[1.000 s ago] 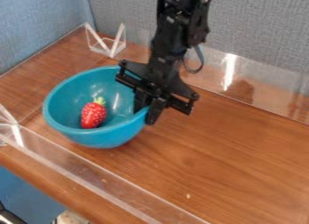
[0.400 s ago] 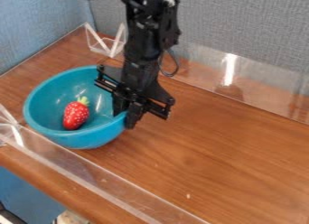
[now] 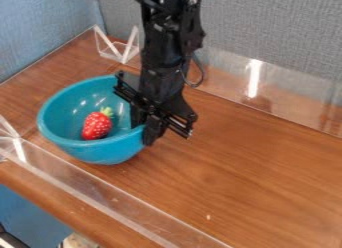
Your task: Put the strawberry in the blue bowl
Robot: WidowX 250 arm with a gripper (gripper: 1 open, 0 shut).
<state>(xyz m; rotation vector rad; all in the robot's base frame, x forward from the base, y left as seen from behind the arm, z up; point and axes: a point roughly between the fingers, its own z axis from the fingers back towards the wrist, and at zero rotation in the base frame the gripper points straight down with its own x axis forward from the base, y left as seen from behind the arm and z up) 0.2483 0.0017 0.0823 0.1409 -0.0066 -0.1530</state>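
- The pincer (image 3: 150, 130) points down at the right-hand side of the blue bowl (image 3: 76, 150), its jaws nearly together and, as far as the dark, crowded fingers let me judge, nipped on the bowl's wall.
- Its black linkage spreads over the right part of the rim and hides that stretch of it.
- The black arm (image 3: 170, 27) comes down from the top edge of the view, with a thin dark cable (image 3: 199, 72) looping out on its right.
- The strawberry (image 3: 96, 124) lies inside the blue bowl, left of the pincer and apart from it. It is red and speckled, with its green top towards the upper right.
- The blue bowl is wide, deep and glossy, and sits open side up at the left of the wooden table (image 3: 254, 167).
- Orange-brown boards run away to the right of the bowl.
- A clear plastic strip (image 3: 100, 197) slants along the near left edge of the table, and another clear strip (image 3: 287, 90) runs along the back.
- A small white angular frame (image 3: 118, 45) stands behind the bowl, near the back corner.
- Beyond are a blue panel (image 3: 40, 30) at the left and a grey textured panel (image 3: 274, 30) at the right.
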